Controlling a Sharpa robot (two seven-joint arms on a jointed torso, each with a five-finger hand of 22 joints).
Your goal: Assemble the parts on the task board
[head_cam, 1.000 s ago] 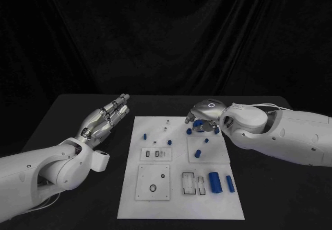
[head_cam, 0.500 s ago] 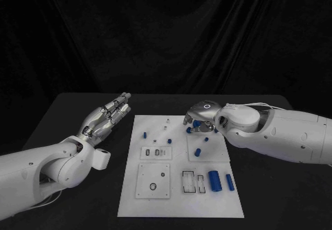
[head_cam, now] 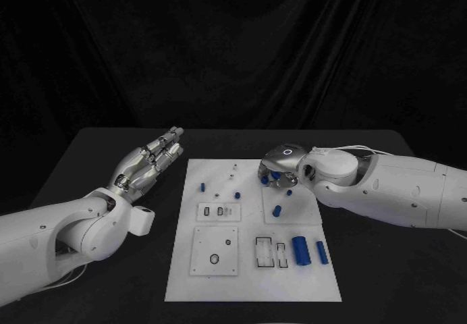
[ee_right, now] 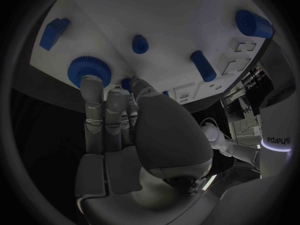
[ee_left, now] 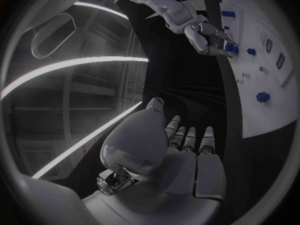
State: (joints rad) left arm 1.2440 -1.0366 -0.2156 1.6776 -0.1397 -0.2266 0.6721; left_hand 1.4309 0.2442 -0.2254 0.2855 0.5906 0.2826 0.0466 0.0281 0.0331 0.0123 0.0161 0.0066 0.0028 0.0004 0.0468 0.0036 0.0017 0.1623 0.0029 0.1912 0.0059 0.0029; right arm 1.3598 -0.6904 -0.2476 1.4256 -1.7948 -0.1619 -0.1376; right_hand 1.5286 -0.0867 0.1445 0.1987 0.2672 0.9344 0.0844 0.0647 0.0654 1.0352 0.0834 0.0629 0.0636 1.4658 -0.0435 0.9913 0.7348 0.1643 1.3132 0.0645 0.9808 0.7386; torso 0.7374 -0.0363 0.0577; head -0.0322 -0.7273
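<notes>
The white task board [head_cam: 253, 277] lies in the middle of the table. My right hand [head_cam: 277, 167] hovers over its far right part, fingers pointing down at a blue gear [head_cam: 277, 177]. That gear [ee_right: 87, 70] lies flat on the board, with my fingertips [ee_right: 92, 85] touching its rim; whether they grip it is hidden. From the left wrist, the right hand [ee_left: 209, 37] stands at the board's far edge. My left hand [head_cam: 146, 165] is beside the board's left edge, palm up, fingers straight, holding nothing.
Small blue pegs [head_cam: 202, 186] [head_cam: 237, 196] [head_cam: 277, 211] stand around the board's far half. A thick blue cylinder [head_cam: 301, 250] and a thinner one [head_cam: 322, 252] lie near the right edge, beside rectangular slots [head_cam: 264, 253]. Black table [head_cam: 389, 270] surrounds the board.
My right hand has crept slightly left over the gear and turned a little. The left hand has kept its pose. The whole picture has shifted slightly.
</notes>
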